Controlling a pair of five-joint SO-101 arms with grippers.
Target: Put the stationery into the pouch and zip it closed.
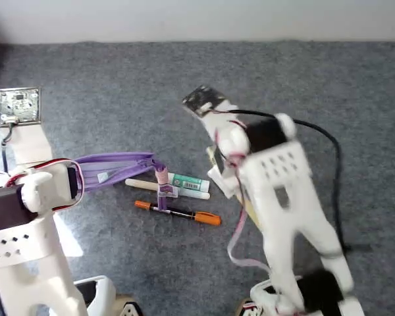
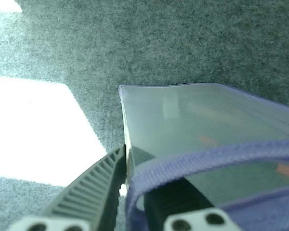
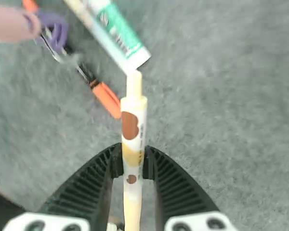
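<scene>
Grey carpeted desk (image 1: 118, 79) — left fingers (image 2: 94, 187) clamped on purple pouch (image 2: 192, 120) edge. Right fingers (image 3: 89, 192) pinch spotted cream pen (image 3: 133, 120). Orange pen (image 1: 178, 213), green-white marker (image 1: 187, 182) lie on desk just beside pouch mouth.

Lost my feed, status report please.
Left gripper shut on pouch edge. Right gripper shut on spotted pen. Orange pen and green marker on carpet beside pouch.

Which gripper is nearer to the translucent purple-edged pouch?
Left. The left gripper clamps one end of the purple-edged pouch; the right gripper, holding a cream spotted pen, is past its other end, apart.
</scene>
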